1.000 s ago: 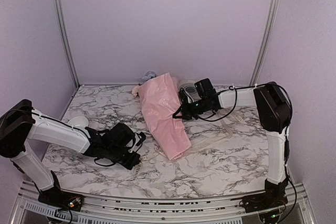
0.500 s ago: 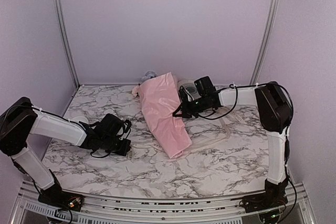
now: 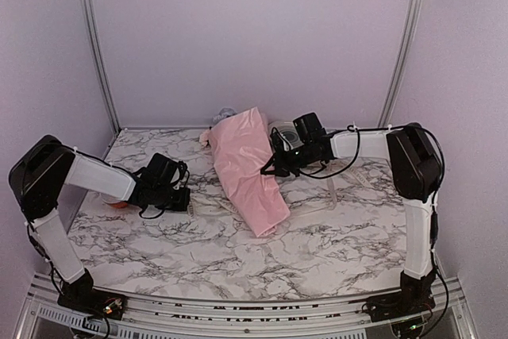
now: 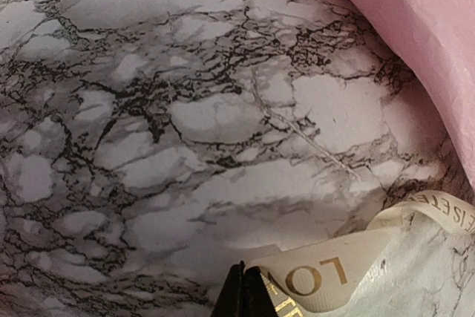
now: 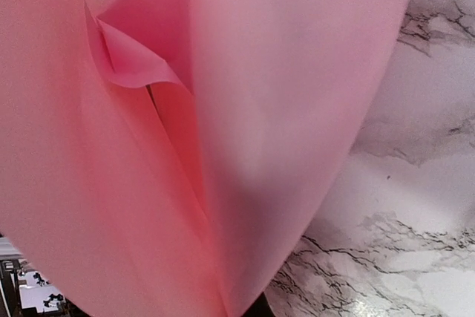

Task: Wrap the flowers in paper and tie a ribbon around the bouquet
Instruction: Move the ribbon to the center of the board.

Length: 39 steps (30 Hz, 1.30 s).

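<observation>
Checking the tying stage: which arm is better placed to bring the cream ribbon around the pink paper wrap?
Left. The left claw is shut on the end of the narrow cream lettered ribbon, near the soft-pink paper wrap. The right claw is busy, apparently pinching that wrap's upper part.

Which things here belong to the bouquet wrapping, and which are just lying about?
Job in hand:
pink paper
flowers poking from its far end
lettered ribbon
left claw, shut on the ribbon
right claw, shut on the paper

Lying about:
round grey-white plate behind the right claw
small orange thing, far left, unclear
</observation>
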Tool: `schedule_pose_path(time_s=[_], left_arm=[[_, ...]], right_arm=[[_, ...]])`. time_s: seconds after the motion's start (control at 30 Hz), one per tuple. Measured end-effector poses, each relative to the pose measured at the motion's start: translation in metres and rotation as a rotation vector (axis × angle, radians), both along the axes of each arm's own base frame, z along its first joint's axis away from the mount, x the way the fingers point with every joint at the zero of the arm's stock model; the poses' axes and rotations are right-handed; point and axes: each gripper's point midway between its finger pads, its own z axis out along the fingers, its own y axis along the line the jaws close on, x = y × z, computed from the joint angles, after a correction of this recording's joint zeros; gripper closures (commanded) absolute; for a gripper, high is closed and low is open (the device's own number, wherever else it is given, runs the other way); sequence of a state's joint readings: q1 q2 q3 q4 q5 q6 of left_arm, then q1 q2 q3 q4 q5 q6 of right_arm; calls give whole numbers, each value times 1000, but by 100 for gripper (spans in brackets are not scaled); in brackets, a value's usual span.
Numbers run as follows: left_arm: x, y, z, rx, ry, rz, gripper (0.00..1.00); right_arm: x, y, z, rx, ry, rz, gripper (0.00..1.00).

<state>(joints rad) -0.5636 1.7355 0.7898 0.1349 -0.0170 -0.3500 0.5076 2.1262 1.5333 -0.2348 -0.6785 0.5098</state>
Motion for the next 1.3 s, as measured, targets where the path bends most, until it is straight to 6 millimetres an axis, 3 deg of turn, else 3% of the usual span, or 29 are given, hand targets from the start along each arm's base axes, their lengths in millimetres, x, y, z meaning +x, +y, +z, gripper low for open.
schedule_pose_path(time_s=[0.27, 0.47, 0.57, 0.73, 0.77, 0.87, 0.97, 1.1, 1.3], left_arm=[[42, 3, 2, 30, -34, 29, 100], [56, 32, 18, 108, -83, 105, 100], [57, 50, 53, 146, -160, 153, 100], [56, 70, 147, 131, -380, 214, 100], [52, 74, 183, 95, -457, 229, 100], [40, 78, 228, 44, -558, 228, 100], [28, 73, 255, 2, -617, 187, 100], [9, 51, 275, -40, -666, 81, 100], [-29, -9, 298, -81, -724, -157, 100]], right_arm=[[-1, 0, 0, 2, 17, -11, 100], [-11, -7, 1, 3, 23, -24, 100], [-18, -12, -5, -2, 32, -31, 100], [-33, -18, -25, -15, 63, -35, 100], [-36, -19, -30, -20, 74, -38, 100], [-42, -22, -40, -29, 90, -42, 100], [-44, -21, -42, -28, 87, -40, 100], [-46, -17, -41, -24, 77, -33, 100], [-49, -12, -44, -22, 74, -20, 100]])
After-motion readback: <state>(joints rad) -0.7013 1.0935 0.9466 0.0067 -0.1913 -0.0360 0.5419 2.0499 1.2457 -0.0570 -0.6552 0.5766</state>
